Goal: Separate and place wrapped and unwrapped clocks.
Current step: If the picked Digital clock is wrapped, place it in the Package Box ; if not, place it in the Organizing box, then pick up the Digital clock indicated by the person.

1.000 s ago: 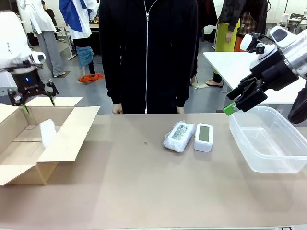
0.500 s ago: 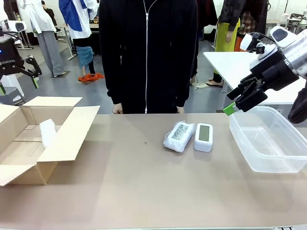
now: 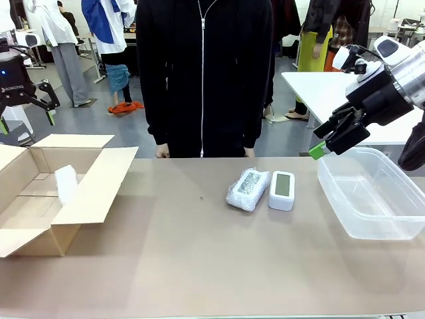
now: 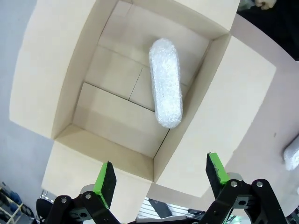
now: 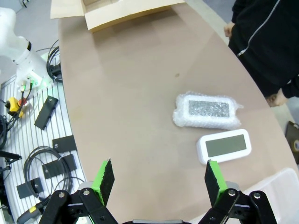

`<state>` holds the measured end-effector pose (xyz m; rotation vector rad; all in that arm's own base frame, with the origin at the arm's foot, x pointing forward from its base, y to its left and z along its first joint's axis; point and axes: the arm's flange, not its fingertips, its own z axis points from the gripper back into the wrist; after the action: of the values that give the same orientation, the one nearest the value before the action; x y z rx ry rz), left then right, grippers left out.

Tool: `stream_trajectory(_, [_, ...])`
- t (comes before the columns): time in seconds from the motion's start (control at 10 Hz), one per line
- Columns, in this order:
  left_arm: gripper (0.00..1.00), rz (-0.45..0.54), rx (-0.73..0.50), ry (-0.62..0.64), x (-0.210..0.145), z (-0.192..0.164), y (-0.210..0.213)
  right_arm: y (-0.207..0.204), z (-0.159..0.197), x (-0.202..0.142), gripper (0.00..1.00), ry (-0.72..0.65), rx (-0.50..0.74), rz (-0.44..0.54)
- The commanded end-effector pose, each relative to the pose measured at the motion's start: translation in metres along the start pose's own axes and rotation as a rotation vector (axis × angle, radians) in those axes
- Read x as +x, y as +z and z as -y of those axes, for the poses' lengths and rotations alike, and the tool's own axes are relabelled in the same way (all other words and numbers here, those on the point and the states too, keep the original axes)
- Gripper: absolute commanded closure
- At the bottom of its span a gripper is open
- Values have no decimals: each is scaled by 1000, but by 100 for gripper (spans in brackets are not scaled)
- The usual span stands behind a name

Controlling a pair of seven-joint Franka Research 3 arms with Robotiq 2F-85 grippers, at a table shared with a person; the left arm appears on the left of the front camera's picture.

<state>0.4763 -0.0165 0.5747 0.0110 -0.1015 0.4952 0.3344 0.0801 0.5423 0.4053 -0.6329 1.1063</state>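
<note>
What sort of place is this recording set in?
Probably a shared robotics lab or workshop hall: a brown worktable with a person standing at it, another white table and more people on the open grey floor behind, and loose cables beside the rig.

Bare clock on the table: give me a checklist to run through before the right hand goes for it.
1. Right hand open, empty: ok.
2. Bare clock flat, screen up, nothing on it: ok.
3. Finger room between it and the wrapped clock beside it: cannot tell.
4. Clear bin has nothing in it: ok.
5. Person's hand at the far table edge, away from the clocks: ok.
6. Left hand open over the cardboard box, off the path: ok.
</note>
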Motion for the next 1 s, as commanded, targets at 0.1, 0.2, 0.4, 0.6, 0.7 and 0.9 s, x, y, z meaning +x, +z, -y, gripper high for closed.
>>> stream_trajectory(0.1, [0, 15, -10, -13, -1, -3, 0, 0, 3, 2, 0, 11, 23, 20])
stream_trajectory(0.2, [0, 15, -10, -13, -1, -3, 0, 0, 3, 2, 0, 11, 23, 20])
stream_trajectory(0.4, [0, 15, -10, -13, -1, -3, 0, 0, 3, 2, 0, 11, 23, 20])
stream_trajectory(0.6, [0, 15, -10, -13, -1, -3, 0, 0, 3, 2, 0, 11, 23, 20])
stream_trajectory(0.7, [0, 15, -10, -13, -1, -3, 0, 0, 3, 2, 0, 11, 23, 20])
stream_trajectory(0.9, [0, 15, -10, -13, -1, -3, 0, 0, 3, 2, 0, 11, 23, 20])
